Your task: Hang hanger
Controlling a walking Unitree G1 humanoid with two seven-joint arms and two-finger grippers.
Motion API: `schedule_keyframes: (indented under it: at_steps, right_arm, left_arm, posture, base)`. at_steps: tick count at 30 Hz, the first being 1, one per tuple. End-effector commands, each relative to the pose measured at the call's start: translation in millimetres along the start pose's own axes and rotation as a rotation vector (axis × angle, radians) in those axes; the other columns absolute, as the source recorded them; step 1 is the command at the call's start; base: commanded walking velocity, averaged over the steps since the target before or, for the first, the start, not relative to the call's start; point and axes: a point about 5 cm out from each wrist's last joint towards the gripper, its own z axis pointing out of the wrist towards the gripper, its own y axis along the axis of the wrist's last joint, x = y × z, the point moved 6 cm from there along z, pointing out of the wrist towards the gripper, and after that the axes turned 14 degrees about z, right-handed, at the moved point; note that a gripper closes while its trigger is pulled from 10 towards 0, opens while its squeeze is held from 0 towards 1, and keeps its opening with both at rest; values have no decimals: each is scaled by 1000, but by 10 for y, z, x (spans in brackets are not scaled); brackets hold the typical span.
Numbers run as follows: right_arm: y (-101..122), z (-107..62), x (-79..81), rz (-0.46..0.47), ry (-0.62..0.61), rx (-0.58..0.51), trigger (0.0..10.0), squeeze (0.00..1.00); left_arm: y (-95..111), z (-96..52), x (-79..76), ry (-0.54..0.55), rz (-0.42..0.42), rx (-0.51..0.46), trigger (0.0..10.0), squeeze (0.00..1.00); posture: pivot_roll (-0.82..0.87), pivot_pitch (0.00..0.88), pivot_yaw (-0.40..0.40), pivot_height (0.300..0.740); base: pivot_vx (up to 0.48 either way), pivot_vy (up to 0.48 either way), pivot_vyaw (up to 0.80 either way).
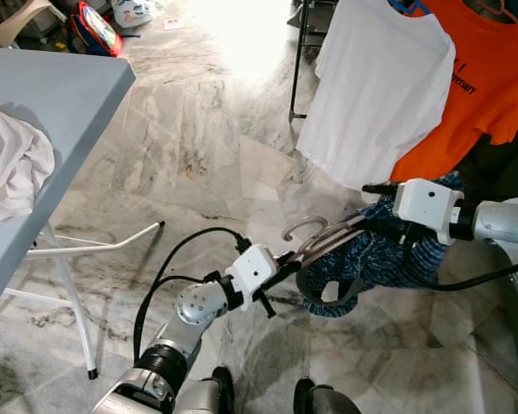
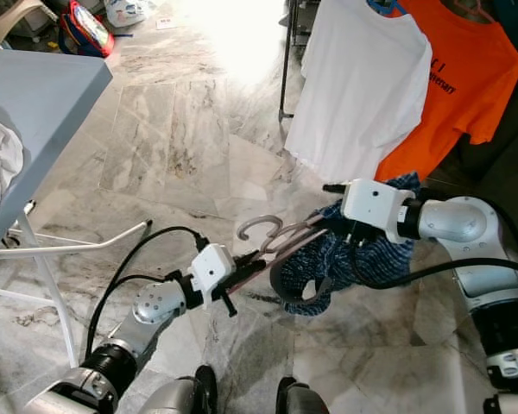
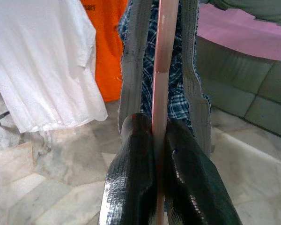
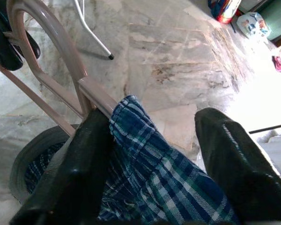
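Hanger (image 2: 272, 237) with plaid garment (image 2: 345, 259), fingers (image 3: 140, 187) clamped.

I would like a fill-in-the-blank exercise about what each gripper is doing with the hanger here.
1. The left gripper is shut on the pink ____.
2. The right gripper stands ____ around the blue plaid garment.
3. Behind, a white T-shirt hangs beside an ____ one.

Missing words: hanger; open; orange

Head eyes: high, facing forward and down at the marble floor (image 1: 198, 147); both share the bench (image 1: 43, 95) far left.
Left wrist: close along its jaws, toward the white shirt (image 3: 42, 61).
Right wrist: close, facing the floor.
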Motion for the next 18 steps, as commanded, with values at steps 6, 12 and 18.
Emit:
schedule_keyframes:
  at_steps: [6,12,18]
  right_arm:
    - [35,4,-121,-18,-82,-44,10000,1000]
    - [132,83,-155,-25,-119,-94,10000,1000]
    - [166,153,-152,-31,-154,-129,10000,1000]
  left_arm:
    - [-165,-123,147,117,-80,58,0,0]
    - [-169,-115,141,126,-92,59,0,0]
    - [-164,-93,105,128,-100,57,0,0]
  posture:
    - [-32,241,-1,740]
    - [-33,236,-7,740]
    - [-40,235,-10,740]
  base:
    - [0,0,0]
    - [0,0,0]
    - [0,0,0]
